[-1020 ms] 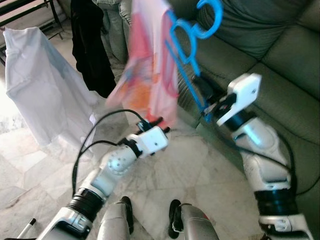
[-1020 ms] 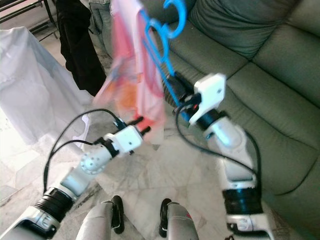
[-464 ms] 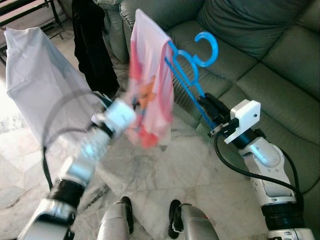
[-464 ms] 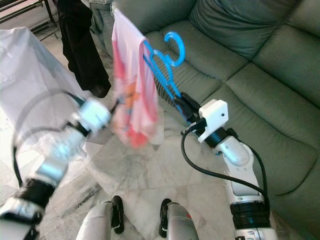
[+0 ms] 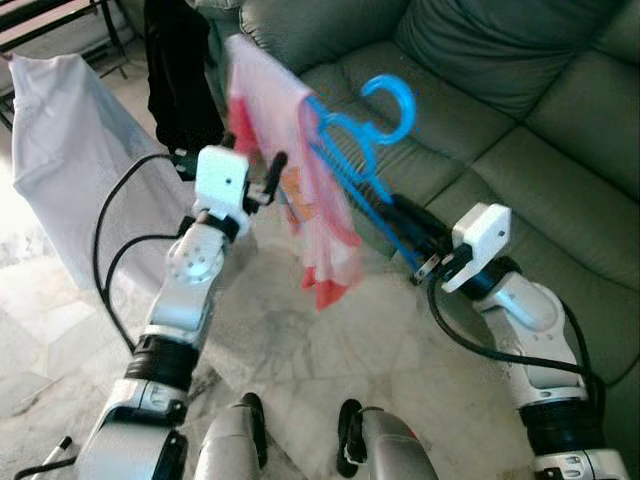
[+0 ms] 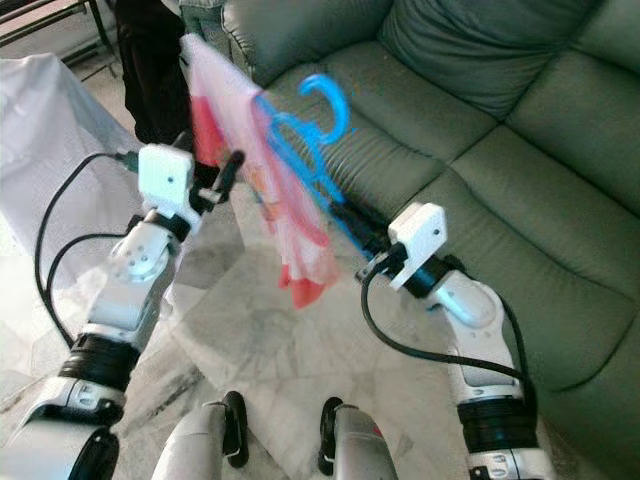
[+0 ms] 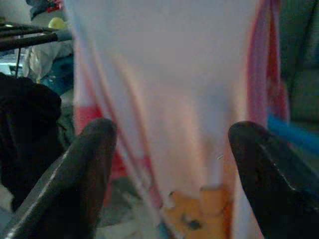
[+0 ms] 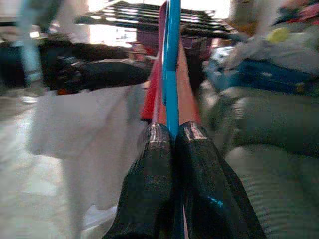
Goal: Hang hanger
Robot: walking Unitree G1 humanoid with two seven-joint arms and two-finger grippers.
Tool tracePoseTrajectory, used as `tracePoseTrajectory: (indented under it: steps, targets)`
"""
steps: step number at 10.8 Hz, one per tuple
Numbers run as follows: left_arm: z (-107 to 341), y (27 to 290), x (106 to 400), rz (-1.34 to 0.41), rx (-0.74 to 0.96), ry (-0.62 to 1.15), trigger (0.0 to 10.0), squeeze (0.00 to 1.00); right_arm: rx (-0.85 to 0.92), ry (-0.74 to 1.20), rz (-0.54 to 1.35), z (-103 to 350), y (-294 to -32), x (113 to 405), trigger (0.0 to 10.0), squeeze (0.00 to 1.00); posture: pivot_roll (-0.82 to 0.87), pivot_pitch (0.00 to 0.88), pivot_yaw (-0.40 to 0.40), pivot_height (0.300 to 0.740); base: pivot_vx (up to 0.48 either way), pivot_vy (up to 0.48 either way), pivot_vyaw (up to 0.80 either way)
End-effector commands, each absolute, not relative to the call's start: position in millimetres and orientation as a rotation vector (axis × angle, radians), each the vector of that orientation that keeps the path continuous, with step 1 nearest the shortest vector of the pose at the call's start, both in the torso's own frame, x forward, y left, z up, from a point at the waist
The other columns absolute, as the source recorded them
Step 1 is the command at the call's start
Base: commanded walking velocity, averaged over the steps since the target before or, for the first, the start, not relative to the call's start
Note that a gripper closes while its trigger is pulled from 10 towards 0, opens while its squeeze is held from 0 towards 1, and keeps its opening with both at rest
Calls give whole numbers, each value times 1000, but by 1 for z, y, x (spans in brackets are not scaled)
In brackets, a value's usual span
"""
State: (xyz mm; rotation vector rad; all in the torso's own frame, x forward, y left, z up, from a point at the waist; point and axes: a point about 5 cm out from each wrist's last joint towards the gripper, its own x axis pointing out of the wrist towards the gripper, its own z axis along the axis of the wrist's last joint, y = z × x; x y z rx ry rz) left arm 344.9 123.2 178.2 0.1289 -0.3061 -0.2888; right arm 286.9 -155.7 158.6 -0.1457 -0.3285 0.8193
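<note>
R gripper pinches blue hanger w/ pink garment; L gripper fingers spread facing the garment; R wrist view shows a drying rack.

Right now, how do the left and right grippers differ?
The right gripper is shut on the blue hanger; the left gripper is open, its fingers either side of the pink garment. The left is raised beside the garment; the right sits lower, near the sofa. Both reach toward the same hanging load.
</note>
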Motion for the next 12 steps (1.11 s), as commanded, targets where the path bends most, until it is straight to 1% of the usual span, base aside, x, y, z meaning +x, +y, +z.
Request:
tracePoseTrajectory:
  steps: [1,2,4,5,6,7,12]
  targets:
    - [183,124,345,-285,102,-309,10000,1000,-136,-334,878,162,-154,286,10000,0,-43,216,-25,740,0,0,0]
    - [183,128,347,-269,72,-297,10000,0,-137,-305,944,159,-155,285,10000,0,-43,216,-25,740,0,0,0]
    - [185,131,346,-265,59,-294,10000,0,-149,-296,959,158,-159,289,10000,0,-36,221,-25,740,0,0,0]
    - [184,135,346,-245,44,-284,7569,0,-149,-298,968,160,-159,292,10000,0,-34,222,-26,740,0,0,0]
    - [185,135,346,-251,45,-291,627,0,-147,-302,979,162,-159,292,10000,0,-35,223,-26,740,0,0,0]
    - [185,135,346,-253,44,-293,0,0,-146,-305,981,163,-159,293,10000,0,-35,223,-26,740,0,0,0]
    - [184,136,343,-272,53,-301,0,0,-150,-295,989,162,-164,294,10000,0,-38,224,-33,740,0,0,0]
